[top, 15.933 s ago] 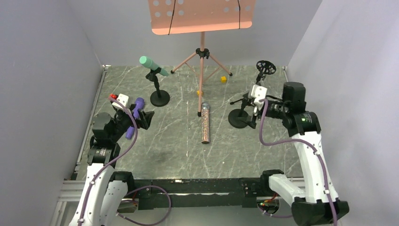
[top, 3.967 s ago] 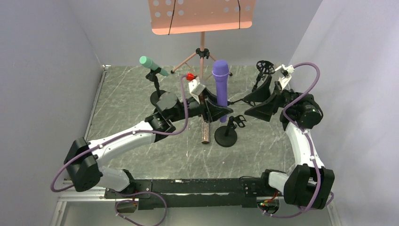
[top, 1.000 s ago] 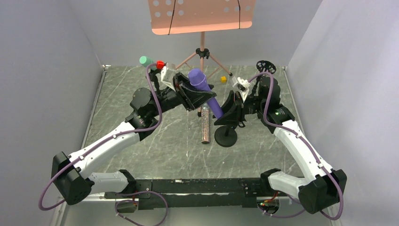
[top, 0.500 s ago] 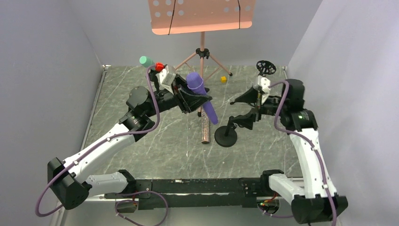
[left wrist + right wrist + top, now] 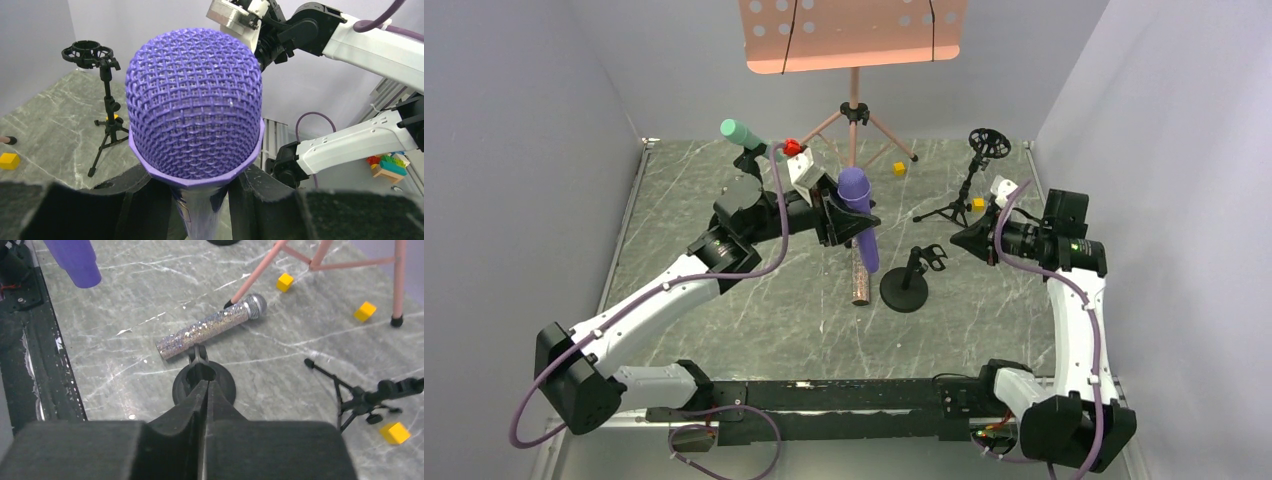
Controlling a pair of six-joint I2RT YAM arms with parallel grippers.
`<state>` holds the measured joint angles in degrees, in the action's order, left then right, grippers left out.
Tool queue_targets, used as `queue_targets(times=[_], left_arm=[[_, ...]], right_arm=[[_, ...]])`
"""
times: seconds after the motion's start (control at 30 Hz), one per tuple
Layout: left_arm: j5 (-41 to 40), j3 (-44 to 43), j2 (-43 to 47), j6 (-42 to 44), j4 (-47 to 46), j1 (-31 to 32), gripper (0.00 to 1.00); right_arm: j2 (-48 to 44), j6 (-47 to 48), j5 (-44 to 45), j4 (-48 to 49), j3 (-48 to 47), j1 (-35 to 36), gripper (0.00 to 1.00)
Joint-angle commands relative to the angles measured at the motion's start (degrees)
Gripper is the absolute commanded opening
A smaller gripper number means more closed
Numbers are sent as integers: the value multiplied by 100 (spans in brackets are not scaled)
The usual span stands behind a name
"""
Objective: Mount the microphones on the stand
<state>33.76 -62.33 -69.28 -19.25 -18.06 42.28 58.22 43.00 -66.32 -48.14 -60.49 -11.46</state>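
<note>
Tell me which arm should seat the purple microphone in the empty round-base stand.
Left: the left end effector grips the purple microphone beside the stand; the right end effector is shut and empty.

Glittery microphone (image 5: 860, 272) flat on marble table (image 5: 754, 320)

Worktop (image 5: 754, 320): open along the near edge and near-left corner. Centre obstructed by round-base stand (image 5: 905, 292), glittery microphone (image 5: 860, 282) lying just beside it, purple microphone (image 5: 861, 215) held above. Far edge: music-stand tripod (image 5: 854, 150), mint-green microphone (image 5: 738, 131) on stand. Far-right corner: black tripod stand (image 5: 989, 142).
</note>
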Motion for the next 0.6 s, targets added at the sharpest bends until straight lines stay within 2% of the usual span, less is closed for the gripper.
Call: queue_targets(times=[0.0, 0.07, 0.23, 0.57], left_arm=[[124, -180, -63, 99, -451, -7, 3], [148, -211, -159, 52, -586, -14, 3], [137, -366, -551, -218, -1092, -6, 4], [174, -723, -1490, -800, -2044, -1, 3]], right_arm=[[113, 1259, 81, -409, 168, -67, 0], [333, 1829, -49, -923, 88, -66, 0], [824, 2253, -171, -1393, 80, -66, 0], [722, 1213, 165, -123, 565, 290, 1]])
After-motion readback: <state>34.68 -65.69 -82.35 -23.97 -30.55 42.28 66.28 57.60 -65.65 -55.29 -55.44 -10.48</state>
